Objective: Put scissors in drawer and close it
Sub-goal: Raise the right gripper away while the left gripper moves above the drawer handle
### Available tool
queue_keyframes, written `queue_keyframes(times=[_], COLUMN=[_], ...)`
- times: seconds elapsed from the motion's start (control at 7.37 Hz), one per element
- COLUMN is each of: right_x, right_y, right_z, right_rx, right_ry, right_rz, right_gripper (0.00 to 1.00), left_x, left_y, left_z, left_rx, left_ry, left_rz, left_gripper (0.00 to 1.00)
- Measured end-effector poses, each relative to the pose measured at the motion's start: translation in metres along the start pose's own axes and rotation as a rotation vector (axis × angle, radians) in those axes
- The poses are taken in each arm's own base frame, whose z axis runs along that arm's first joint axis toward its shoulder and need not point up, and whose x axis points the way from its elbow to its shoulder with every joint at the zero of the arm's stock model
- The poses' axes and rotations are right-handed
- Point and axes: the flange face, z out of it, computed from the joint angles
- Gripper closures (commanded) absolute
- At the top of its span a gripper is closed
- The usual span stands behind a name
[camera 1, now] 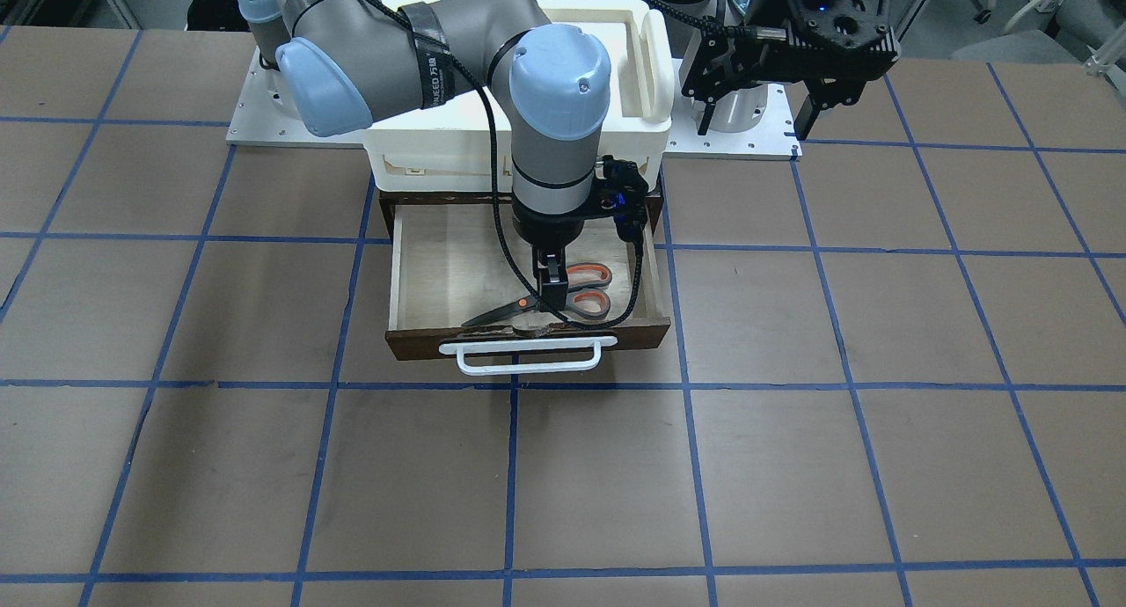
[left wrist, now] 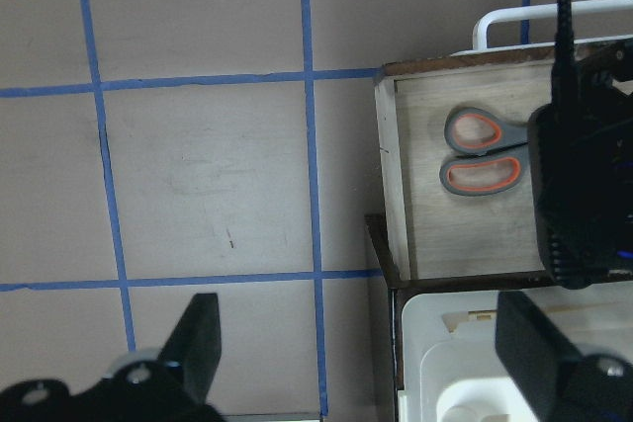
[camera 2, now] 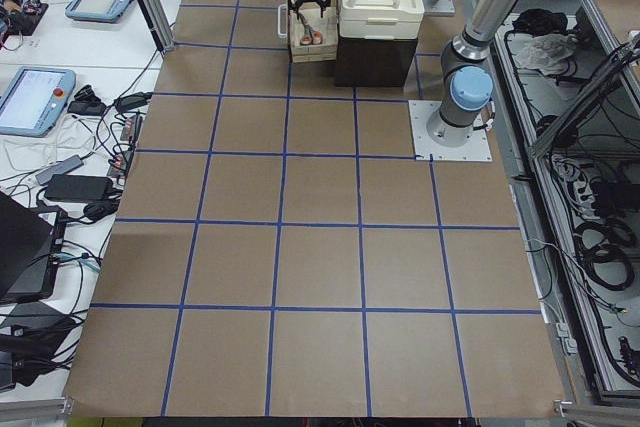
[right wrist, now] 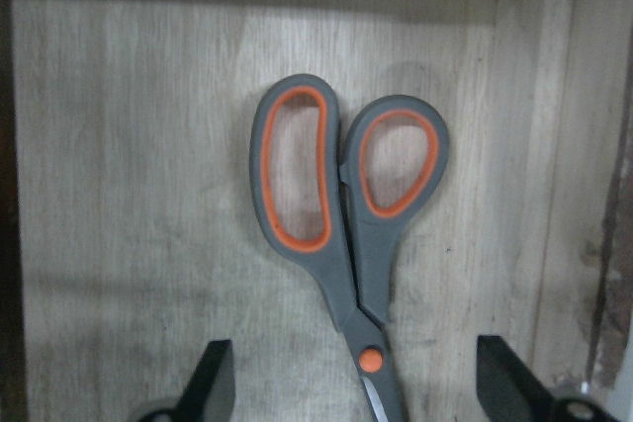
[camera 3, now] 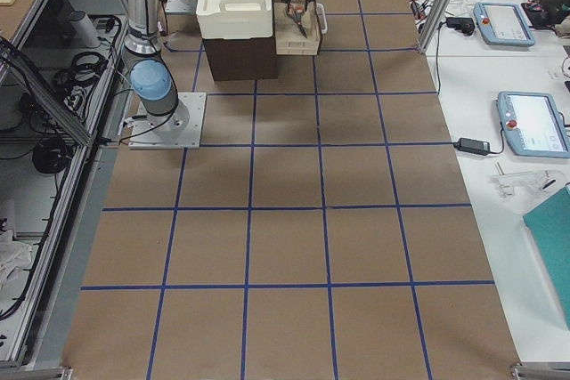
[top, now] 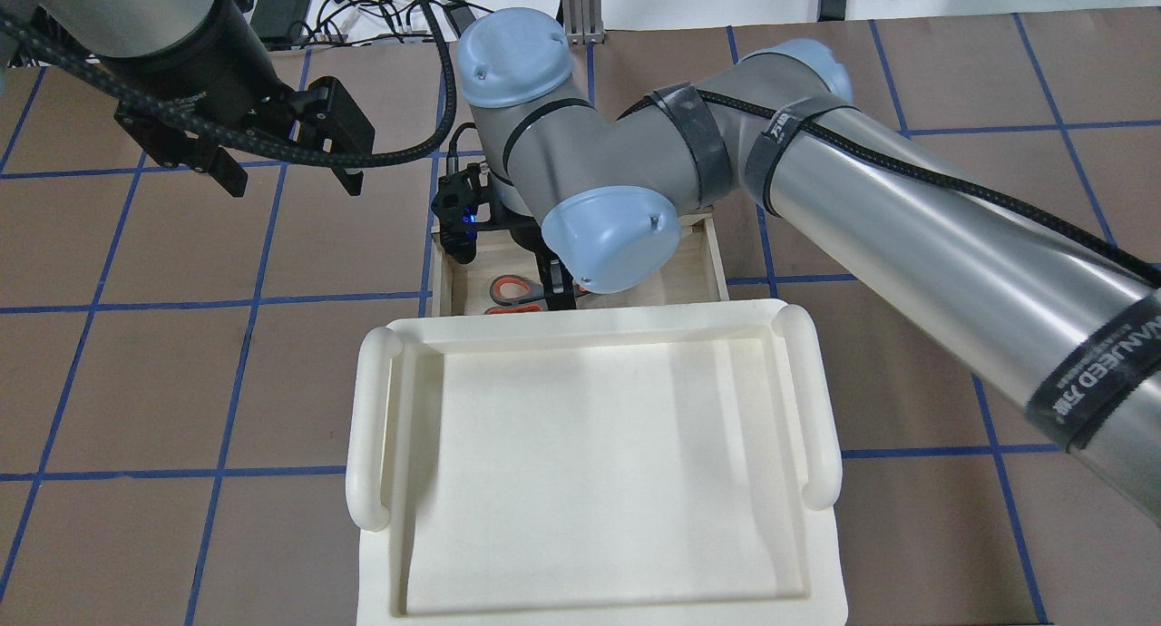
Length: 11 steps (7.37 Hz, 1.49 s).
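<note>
Right fingers [right wrist: 211,378] apart, straddling scissors [right wrist: 346,279]: grey handles, orange-lined loops at 12 o'clock, flat in open drawer [camera 1: 431,273]. Left fingers [left wrist: 198,338] apart over desk [left wrist: 198,175].

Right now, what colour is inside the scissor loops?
Orange. The scissors show best in the right wrist view.

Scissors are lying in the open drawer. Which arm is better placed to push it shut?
Right, probably. The right gripper hangs open inside the drawer over the scissors, just behind the front and its white handle. The left gripper, also open, hovers back beside the white box.
</note>
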Motion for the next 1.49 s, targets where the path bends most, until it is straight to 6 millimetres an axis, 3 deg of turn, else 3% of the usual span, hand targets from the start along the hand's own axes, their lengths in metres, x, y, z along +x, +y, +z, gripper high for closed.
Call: queue_keyframes(times=[0.27, 0.68, 1.09, 1.49], right_x=[0.013, 0.041, 0.046, 0.032], right_y=[0.030, 0.111, 0.179, 0.235], right_z=[-0.032, -0.066, -0.102, -0.134], right_rx=[0.010, 0.044, 0.089, 0.093], right_ry=[0.053, 0.077, 0.115, 0.115], right_rz=[0.156, 0.769, 1.276, 1.475], right_gripper=[0.01, 0.00, 0.00, 0.00], left_x=[0.000, 0.011, 0.076, 0.132], left_y=[-0.004, -0.041, -0.084, -0.132], left_z=[0.002, 0.022, 0.073, 0.148], left_rx=[0.001, 0.062, 0.114, 0.131], left_ry=[0.002, 0.008, -0.010, -0.010], left_rz=[-0.005, -0.014, 0.007, 0.023], left_gripper=[0.00, 0.00, 0.00, 0.00])
